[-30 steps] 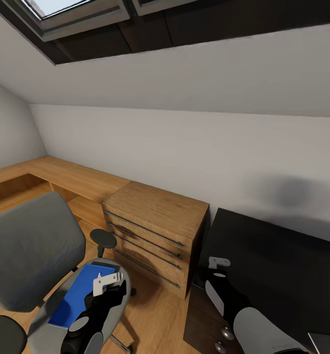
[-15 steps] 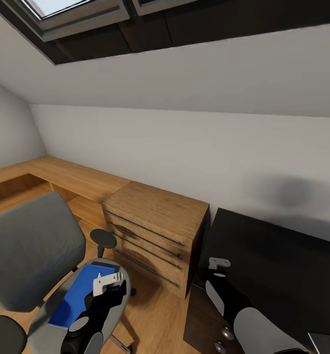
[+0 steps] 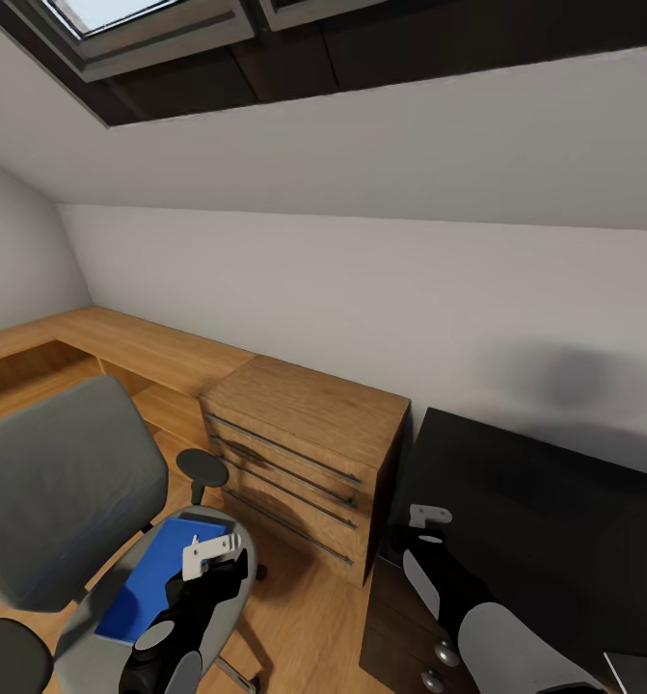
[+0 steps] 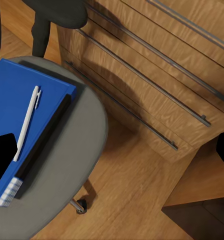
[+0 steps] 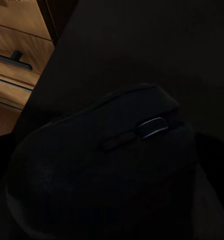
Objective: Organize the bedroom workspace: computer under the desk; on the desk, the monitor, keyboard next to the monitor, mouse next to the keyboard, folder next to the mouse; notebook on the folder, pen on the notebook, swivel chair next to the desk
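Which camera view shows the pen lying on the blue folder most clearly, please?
The left wrist view: the pen lies whole and unobstructed on the folder. The head view shows the folder on the swivel chair, partly behind the left gripper; only the tip of the pen is discernible there.

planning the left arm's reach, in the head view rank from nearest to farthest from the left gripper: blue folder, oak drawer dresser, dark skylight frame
1. The flat bright blue folder, on the grey swivel chair seat directly beneath the left gripper.
2. The oak wooden dresser with bar handles, beyond the chair against the wall.
3. The dark-framed skylight, high overhead in the sloped ceiling.
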